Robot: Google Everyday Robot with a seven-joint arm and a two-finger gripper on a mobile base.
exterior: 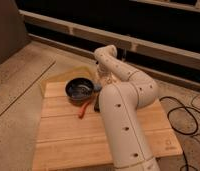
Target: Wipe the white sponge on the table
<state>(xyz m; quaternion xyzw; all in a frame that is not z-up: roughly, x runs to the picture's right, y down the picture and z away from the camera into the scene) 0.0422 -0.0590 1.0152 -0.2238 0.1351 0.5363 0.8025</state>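
The tool (97, 100) hangs low over the far part of the surface (68, 135), just right of the dark bowl (80, 90). The big white arm (124, 115) hides most of it, but it is part open; I cannot tell if it holds anything. I cannot see the white sponge; it may be hidden under the tool. A thin orange thing (84, 108) lies near the bowl. A sponge is likely light, soft and squashy. It is best pinched by its two sides and pressed flat on the wood.
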